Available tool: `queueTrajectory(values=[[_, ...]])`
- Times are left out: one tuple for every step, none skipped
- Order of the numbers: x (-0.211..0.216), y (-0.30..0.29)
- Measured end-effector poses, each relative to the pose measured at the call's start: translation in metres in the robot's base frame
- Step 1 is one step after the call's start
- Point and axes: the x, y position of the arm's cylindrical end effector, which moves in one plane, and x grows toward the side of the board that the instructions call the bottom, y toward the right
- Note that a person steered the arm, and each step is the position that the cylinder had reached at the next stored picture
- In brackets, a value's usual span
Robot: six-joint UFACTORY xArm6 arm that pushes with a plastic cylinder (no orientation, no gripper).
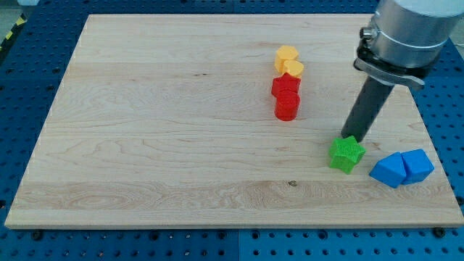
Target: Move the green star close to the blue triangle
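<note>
A green star (346, 154) lies on the wooden board at the view's lower right. Two blue blocks touch each other to its right: one blue block (389, 170) nearer the star and one (417, 164) further right; I cannot tell which is the triangle. The nearer blue block is a short gap from the star. My tip (351, 137) sits right at the star's upper edge, touching or nearly touching it. The dark rod rises from there toward the view's upper right.
A yellow heart (288, 60) sits above a red block (286, 85) and a red cylinder (287, 107), stacked in a column at the board's middle right. The board's right edge (435, 138) runs close behind the blue blocks.
</note>
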Motion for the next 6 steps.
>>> queueTrajectory(values=[[-0.007, -0.030], [-0.007, -0.036], [0.000, -0.028], [0.006, -0.023], [0.016, -0.031], [0.017, -0.037]])
